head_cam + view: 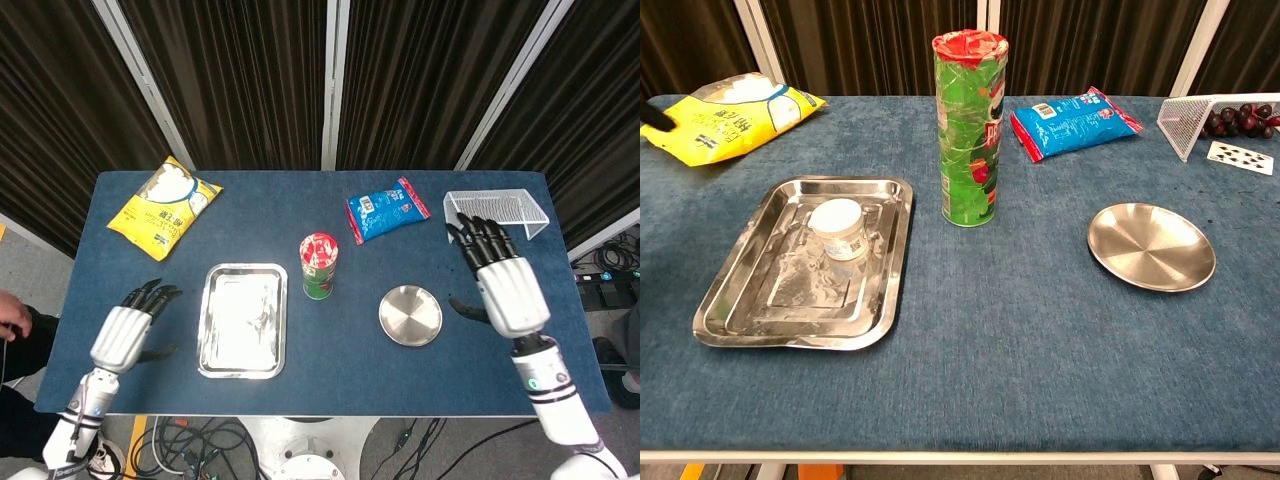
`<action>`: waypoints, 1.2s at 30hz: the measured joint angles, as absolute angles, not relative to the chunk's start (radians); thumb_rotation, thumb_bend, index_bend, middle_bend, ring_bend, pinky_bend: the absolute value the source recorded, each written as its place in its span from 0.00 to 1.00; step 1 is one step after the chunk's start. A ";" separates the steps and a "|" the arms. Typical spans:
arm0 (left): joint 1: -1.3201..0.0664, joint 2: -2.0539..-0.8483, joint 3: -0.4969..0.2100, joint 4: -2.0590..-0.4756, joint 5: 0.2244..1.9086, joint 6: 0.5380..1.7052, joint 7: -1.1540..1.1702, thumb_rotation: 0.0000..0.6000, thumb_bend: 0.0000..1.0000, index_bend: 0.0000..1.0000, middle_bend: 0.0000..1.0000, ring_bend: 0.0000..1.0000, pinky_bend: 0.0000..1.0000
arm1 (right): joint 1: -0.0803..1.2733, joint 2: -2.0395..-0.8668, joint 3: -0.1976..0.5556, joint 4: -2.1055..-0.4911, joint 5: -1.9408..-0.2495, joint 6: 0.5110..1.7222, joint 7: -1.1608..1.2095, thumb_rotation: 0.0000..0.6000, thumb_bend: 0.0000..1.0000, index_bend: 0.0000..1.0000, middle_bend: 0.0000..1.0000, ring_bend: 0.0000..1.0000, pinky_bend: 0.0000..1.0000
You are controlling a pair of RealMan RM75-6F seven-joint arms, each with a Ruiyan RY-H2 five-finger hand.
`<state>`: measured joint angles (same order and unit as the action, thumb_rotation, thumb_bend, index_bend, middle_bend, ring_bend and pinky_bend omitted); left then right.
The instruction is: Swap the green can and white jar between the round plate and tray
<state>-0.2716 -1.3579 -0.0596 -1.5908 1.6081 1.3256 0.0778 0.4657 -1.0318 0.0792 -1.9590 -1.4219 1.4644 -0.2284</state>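
The green can stands upright on the tabletop at frame centre, between the tray at left and the round plate at right, which holds nothing. The white jar sits in the tray. Both hands hover empty with fingers spread: left hand at lower left, right hand right of the plate. The jar probably goes next: the left hand should close around its sides from above, lift it clear of the tray's rim, and avoid brushing the tall can.
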 measured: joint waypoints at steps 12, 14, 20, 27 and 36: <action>-0.480 -1.469 -0.123 -1.558 1.544 1.064 0.132 1.00 0.09 0.18 0.17 0.08 0.23 | 0.209 -1.005 -0.012 -1.718 -1.492 1.643 0.076 1.00 0.01 0.00 0.00 0.00 0.07; -0.514 -1.495 -0.134 -1.534 1.521 1.026 0.141 1.00 0.09 0.18 0.17 0.08 0.23 | 0.193 -1.007 -0.012 -1.699 -1.493 1.647 0.095 1.00 0.01 0.00 0.00 0.00 0.07; -0.572 -1.544 -0.144 -1.468 1.460 0.952 0.151 1.00 0.09 0.18 0.17 0.08 0.24 | 0.166 -1.013 0.008 -1.669 -1.497 1.651 0.119 1.00 0.01 0.00 0.00 0.00 0.07; -0.587 -1.574 -0.133 -1.425 1.421 0.950 0.175 1.00 0.11 0.22 0.23 0.18 0.33 | 0.150 -1.024 0.029 -1.648 -1.502 1.643 0.139 1.00 0.01 0.00 0.00 0.00 0.07; -0.603 -1.588 -0.119 -1.411 1.412 0.963 0.179 1.00 0.14 0.33 0.34 0.29 0.45 | 0.139 -1.035 0.052 -1.641 -1.506 1.624 0.143 1.00 0.01 0.00 0.00 0.00 0.07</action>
